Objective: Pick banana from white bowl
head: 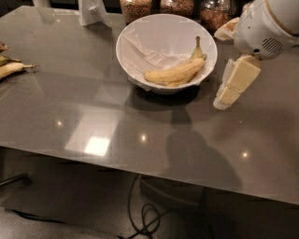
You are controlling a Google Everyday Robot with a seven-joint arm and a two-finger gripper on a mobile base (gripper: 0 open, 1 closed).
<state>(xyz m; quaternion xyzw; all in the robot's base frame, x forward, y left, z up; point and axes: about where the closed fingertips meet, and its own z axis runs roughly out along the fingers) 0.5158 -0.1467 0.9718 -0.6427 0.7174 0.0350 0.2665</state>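
Note:
A yellow banana (177,72) lies in the white bowl (140,35) on crumpled white paper, its stem pointing up at the right. The bowl stands at the back middle of the grey table (93,116). My gripper (233,84) hangs from the white arm at the right, just beside the bowl's right rim and well above the table, with its cream fingers pointing down and left.
Several glass jars (215,14) of dry food stand behind the bowl. A white object (91,11) stands at the back left. Another banana (11,67) lies at the table's left edge. Cables (145,217) lie on the floor under the table.

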